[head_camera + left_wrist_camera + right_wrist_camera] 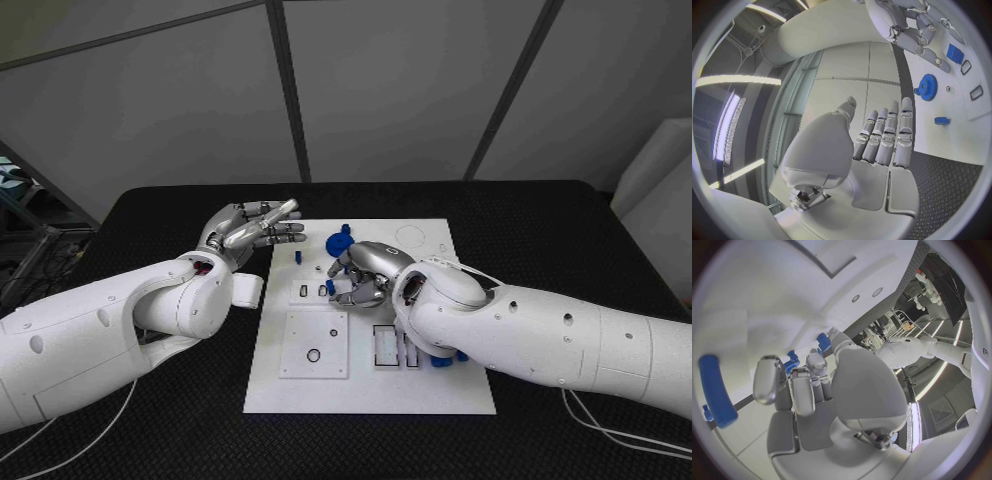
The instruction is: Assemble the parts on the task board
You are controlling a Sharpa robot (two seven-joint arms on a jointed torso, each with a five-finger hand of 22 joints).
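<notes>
I keep my left hand (253, 228) empty with fingers spread beside the board (433, 395), clearing room while my right hand (361, 275) is part open and empty near a blue part (791, 361).

Black textured table (173, 420) carries one flat white rectangular task board (368, 395) at its middle (long side running away from robot).

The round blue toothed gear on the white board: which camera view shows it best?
The left wrist view: the round blue toothed gear lies unobstructed on the white board, teeth visible. In the head view it is smaller, beside the right hand. The right wrist view leaves it unclear.
</notes>
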